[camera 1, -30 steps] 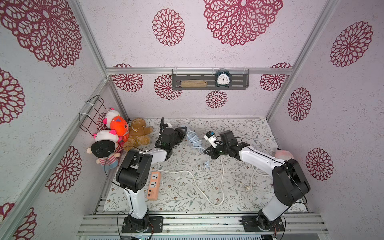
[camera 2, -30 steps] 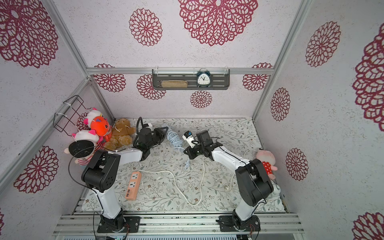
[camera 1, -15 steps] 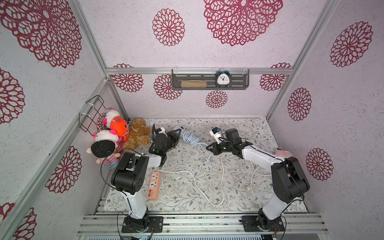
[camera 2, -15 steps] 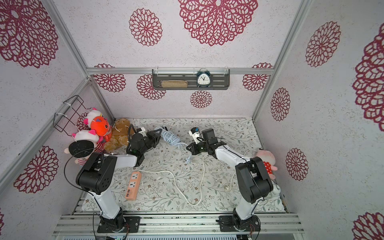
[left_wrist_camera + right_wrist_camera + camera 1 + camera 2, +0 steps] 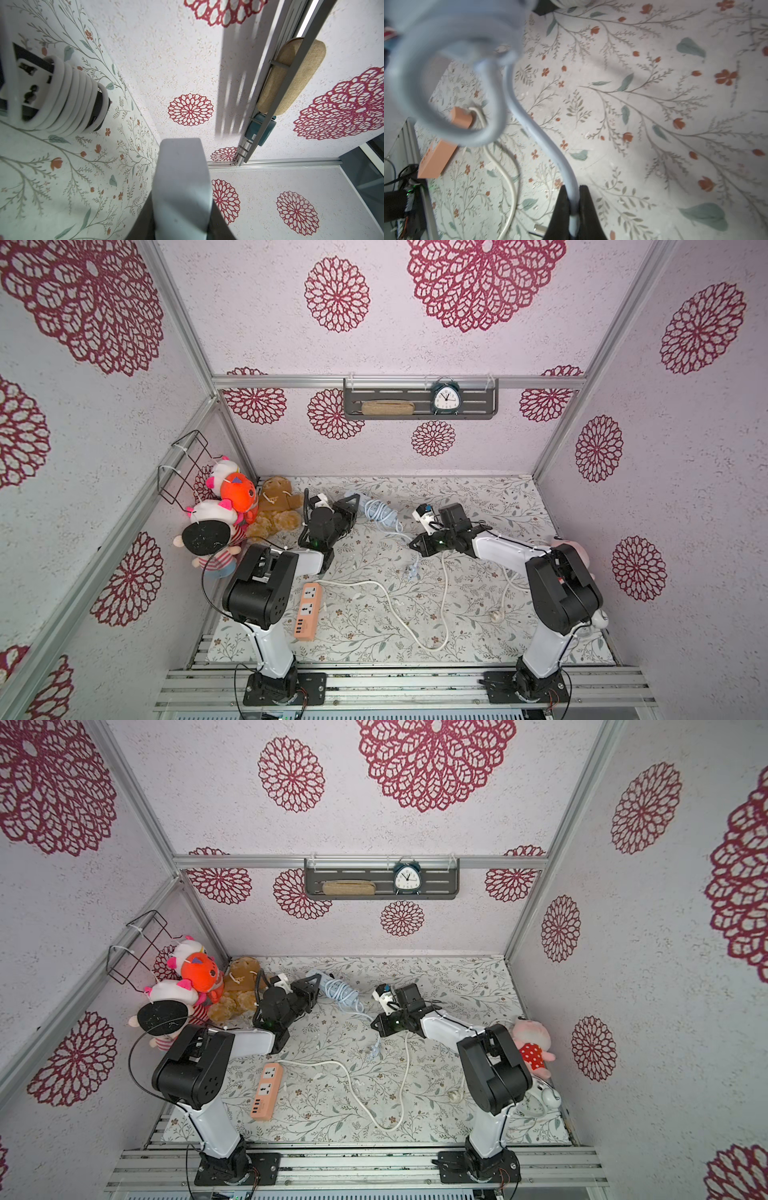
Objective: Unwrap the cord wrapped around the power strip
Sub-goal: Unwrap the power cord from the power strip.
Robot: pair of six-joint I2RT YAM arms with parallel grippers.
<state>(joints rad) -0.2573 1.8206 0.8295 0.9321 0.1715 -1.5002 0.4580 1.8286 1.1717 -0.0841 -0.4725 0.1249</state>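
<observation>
There are two robot arms, a left arm [image 5: 266, 593] and a right arm [image 5: 557, 589]. There are three power strips, an orange power strip [image 5: 308, 611] and two wrapped power strips [image 5: 31, 76]. There are several cords, a blue cord [image 5: 572, 182] and some white cords [image 5: 349, 583]. Five soft toys [image 5: 237, 491] sit at the left of the frame, and one pink toy [image 5: 530, 1042] sits at the right. One clock [image 5: 446, 396] and one pouch [image 5: 387, 407] are on one shelf [image 5: 478, 404].
</observation>
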